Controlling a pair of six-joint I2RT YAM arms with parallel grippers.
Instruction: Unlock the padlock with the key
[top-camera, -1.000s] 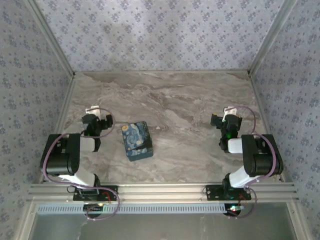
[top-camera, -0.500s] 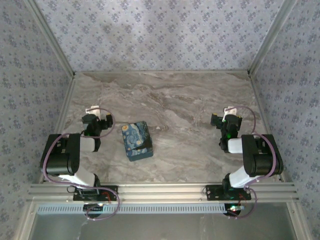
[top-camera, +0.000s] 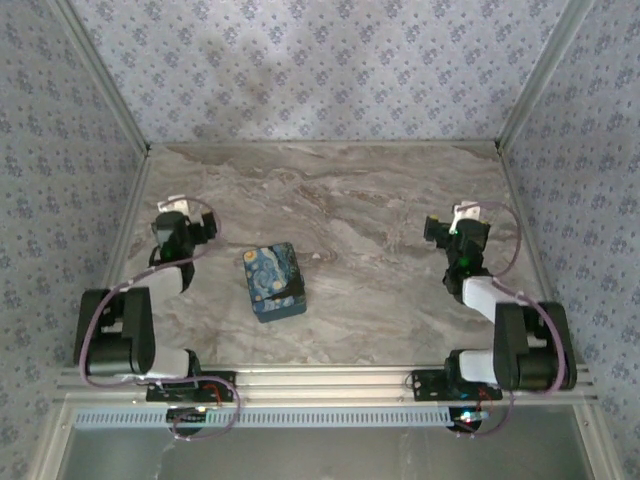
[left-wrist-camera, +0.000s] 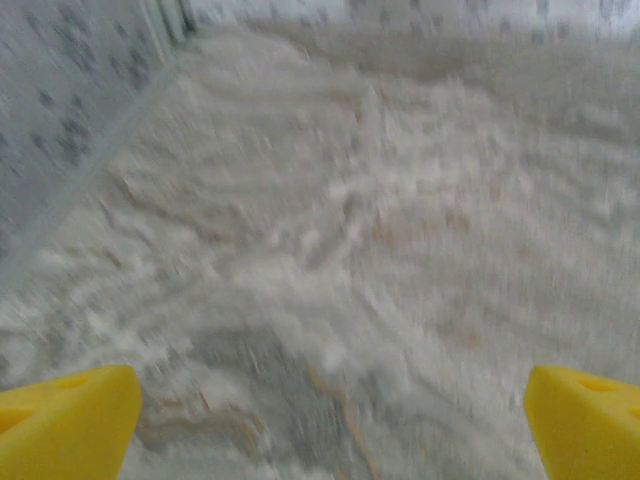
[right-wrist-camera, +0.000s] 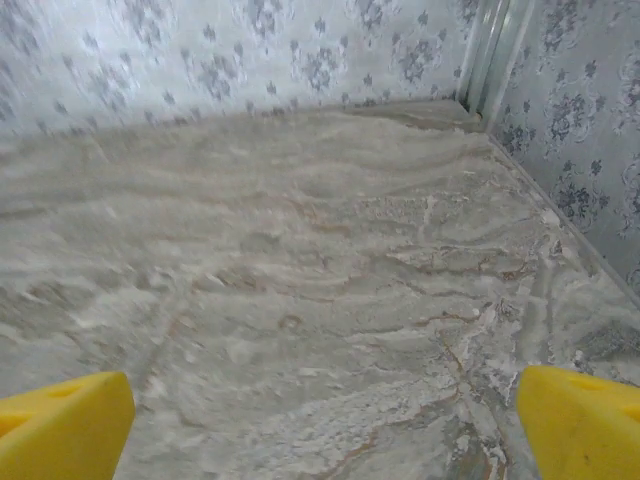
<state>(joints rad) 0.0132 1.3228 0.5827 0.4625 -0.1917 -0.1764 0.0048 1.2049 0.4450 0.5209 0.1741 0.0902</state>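
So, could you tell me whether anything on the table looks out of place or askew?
Only mildly: the night-sky-print box lies turned at an angle to the edges of the table, left of centre. No spill or damage shows; the left gripper and right gripper are open.

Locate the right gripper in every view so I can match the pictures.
Top external: the right gripper is over the table's right side, near the right wall.
Right wrist: its yellow fingertips sit in the bottom corners, wide apart.
Left wrist: the yellow fingertips in the bottom corners belong to the left gripper.
Shared landmark: the far right corner post, top right in the right wrist view.
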